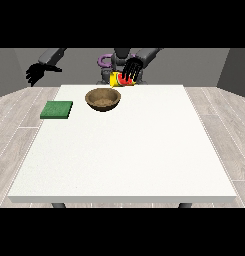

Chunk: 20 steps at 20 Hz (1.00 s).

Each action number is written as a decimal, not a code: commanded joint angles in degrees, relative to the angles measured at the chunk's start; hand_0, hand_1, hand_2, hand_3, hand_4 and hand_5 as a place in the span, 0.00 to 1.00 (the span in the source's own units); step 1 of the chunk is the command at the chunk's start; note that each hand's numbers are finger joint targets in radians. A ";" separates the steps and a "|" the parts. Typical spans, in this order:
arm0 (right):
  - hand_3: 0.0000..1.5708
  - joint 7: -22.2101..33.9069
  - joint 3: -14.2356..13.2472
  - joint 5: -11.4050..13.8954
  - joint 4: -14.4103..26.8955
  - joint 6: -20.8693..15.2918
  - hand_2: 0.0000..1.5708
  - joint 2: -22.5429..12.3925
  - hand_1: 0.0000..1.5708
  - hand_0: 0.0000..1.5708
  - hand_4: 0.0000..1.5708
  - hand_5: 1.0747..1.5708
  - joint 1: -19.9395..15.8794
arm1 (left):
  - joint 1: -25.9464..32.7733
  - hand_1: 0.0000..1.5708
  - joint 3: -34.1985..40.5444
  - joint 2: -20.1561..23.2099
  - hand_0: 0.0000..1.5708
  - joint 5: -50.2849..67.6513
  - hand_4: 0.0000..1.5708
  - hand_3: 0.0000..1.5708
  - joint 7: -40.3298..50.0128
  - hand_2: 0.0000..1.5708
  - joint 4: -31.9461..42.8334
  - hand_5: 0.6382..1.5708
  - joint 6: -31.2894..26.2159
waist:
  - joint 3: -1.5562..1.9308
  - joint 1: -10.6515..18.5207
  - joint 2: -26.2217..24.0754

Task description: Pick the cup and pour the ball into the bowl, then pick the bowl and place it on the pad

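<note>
I've got the hand at the view's right point(132, 69) wrapped around the tipped cup point(119, 80) above the table's point(124, 150) far edge, just behind the bowl point(102, 99). The other hand point(36, 73) hangs with fingers apart, off the far-left corner beyond the pad point(57, 109).

Wooden-looking brown bowl point(102, 99), matt white table point(124, 150), matt green pad point(57, 110)

One tabletop point(144, 150) carries the lot. Two hands show — one at the view's left point(36, 73), raised off to the side, one at the view's right point(132, 69). One cup point(119, 80) — yellow and red, right under the fingers of the hand at the view's right. One wooden bowl point(102, 99) just below that hand. One green pad point(57, 109), below the hand at the view's left.
</note>
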 commanded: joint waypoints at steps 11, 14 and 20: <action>0.17 1.73 1.75 1.18 1.80 -3.89 0.00 1.32 0.00 0.00 0.00 0.91 -9.33 | -5.61 0.24 -13.25 -0.51 0.24 -16.65 0.53 1.00 12.33 1.00 -3.18 1.00 -8.53 | -0.01 -1.39 4.96; 0.16 5.22 3.99 1.52 -0.91 -5.47 0.00 4.63 0.00 0.00 0.00 0.91 -11.76 | -2.31 0.00 -16.08 -0.51 0.00 -18.47 0.58 1.00 11.88 1.00 -0.71 0.97 -8.01 | -0.06 -3.92 3.62; 0.10 1.75 3.59 1.57 1.13 -3.08 0.00 3.32 0.00 0.00 0.00 0.89 -10.85 | -8.62 0.00 -18.37 -0.51 0.00 -21.28 0.79 1.00 11.40 1.00 -2.32 0.81 -20.04 | -0.01 -4.89 5.10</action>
